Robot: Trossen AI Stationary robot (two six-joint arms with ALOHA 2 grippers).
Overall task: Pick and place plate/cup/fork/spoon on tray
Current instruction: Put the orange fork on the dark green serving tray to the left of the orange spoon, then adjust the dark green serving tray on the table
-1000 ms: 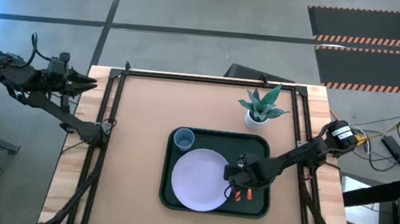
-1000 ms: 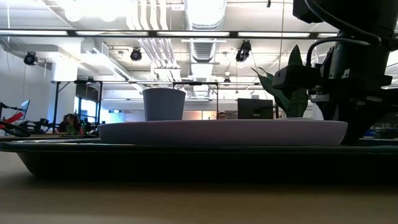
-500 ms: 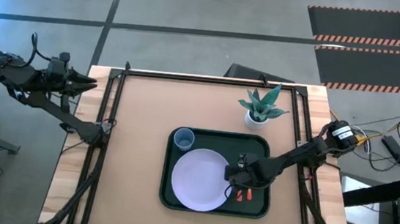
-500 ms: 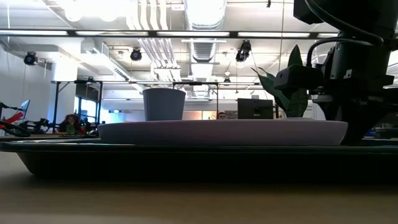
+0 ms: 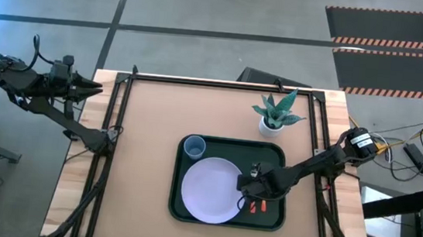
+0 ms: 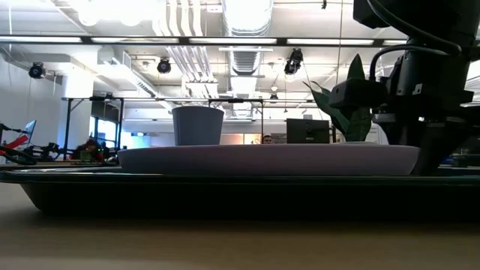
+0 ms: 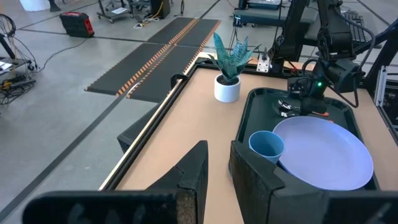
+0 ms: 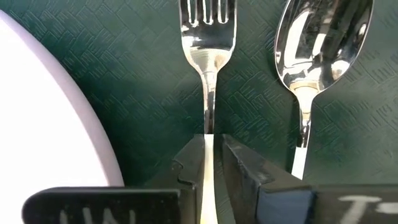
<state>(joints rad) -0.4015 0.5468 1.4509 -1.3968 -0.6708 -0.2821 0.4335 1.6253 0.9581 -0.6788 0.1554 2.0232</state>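
We have the right end effector [image 8: 208, 165] low over the tray [image 8: 124, 74], its two fingers slightly open astride the slim neck of the fork [image 8: 207, 37]. The fork lies flat on the tray floor, tines pointing away from the end effector. The spoon [image 8: 311, 56] lies just beside it on the side away from the plate [image 8: 43, 124], whose rim curves past on the opposite side. The cup [image 5: 194, 146] stands at the tray's corner beyond the plate.

We judge the fork light, stiff and slick: polished metal that can swivel in a narrow pinch. The neck between tines and handle gives us the steadiest hold, though it sits close to the spoon.

The left end effector [image 7: 214, 168] waits off the counter edge, well apart, fingers slightly spread.
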